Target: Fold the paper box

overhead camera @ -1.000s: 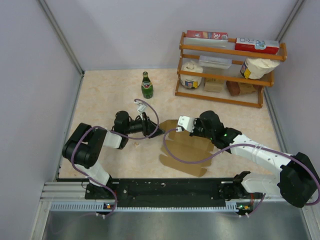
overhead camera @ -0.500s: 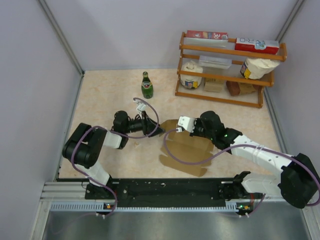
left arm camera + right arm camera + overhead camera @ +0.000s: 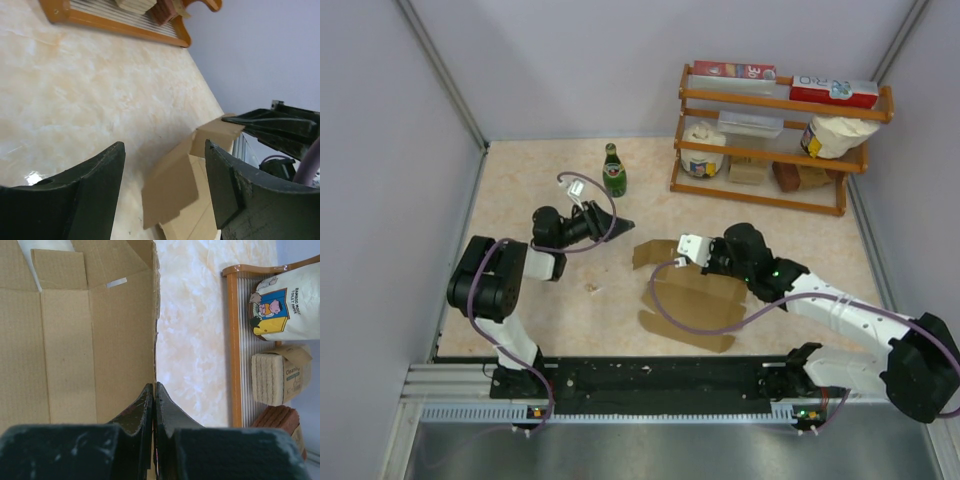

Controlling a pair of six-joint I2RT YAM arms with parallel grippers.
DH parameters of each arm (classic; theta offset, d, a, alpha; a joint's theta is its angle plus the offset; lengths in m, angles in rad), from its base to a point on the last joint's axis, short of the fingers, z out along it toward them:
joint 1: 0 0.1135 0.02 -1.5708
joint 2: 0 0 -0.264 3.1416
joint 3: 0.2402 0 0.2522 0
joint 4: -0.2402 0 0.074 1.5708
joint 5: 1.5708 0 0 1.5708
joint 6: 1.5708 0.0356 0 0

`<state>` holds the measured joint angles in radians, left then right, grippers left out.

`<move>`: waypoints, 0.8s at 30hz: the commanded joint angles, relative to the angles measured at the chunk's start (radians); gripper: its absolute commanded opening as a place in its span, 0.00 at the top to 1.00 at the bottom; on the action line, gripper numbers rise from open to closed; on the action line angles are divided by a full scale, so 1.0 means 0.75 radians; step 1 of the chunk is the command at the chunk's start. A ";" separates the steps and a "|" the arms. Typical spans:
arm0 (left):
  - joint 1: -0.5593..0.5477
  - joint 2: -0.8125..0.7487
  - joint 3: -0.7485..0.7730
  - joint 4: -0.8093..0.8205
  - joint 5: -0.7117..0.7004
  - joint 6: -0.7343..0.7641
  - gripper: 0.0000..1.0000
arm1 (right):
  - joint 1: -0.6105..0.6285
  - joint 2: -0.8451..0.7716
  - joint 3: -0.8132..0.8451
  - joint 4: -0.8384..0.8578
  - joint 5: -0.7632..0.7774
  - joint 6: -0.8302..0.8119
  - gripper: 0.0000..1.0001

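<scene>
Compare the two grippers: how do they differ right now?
The left gripper is open and apart from the cardboard sheet; the right gripper is closed, its tips at the sheet's edge. The left holds nothing; whether the right pinches the sheet is unclear. Both have black fingers.

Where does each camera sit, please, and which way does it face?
Top external: above and behind, looking down on the table, left arm, right arm and paper box.
Left wrist: low, facing the paper box past the open left gripper.
Right wrist: looking along the shut right gripper at the paper box's edge.
Shared: all three show the paper box and wooden rack.
</scene>
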<state>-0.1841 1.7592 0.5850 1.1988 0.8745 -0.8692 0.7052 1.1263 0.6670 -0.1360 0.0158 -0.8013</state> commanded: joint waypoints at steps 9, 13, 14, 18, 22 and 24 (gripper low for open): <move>-0.141 -0.055 0.165 -0.713 -0.129 0.508 0.37 | 0.027 -0.095 -0.057 0.108 -0.070 -0.054 1.00; -0.196 -0.065 0.124 -0.721 -0.127 0.564 0.44 | 0.029 -0.090 -0.059 0.122 -0.025 -0.073 1.00; -0.202 -0.071 0.118 -0.717 -0.123 0.572 0.45 | 0.029 -0.090 -0.061 0.132 -0.025 -0.075 1.00; -0.215 -0.100 0.063 -0.670 -0.109 0.578 0.50 | 0.031 -0.093 -0.071 0.171 0.028 -0.095 1.00; -0.219 -0.145 0.020 -0.641 -0.098 0.586 0.51 | 0.048 -0.090 -0.088 0.241 0.038 -0.130 1.00; -0.221 -0.163 -0.003 -0.621 -0.098 0.590 0.52 | 0.060 -0.084 -0.104 0.267 0.054 -0.159 1.00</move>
<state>-0.3454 1.6997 0.6125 0.6716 0.7879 -0.4610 0.7204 1.0801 0.6064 -0.0345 0.0334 -0.8745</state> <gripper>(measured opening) 0.487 0.007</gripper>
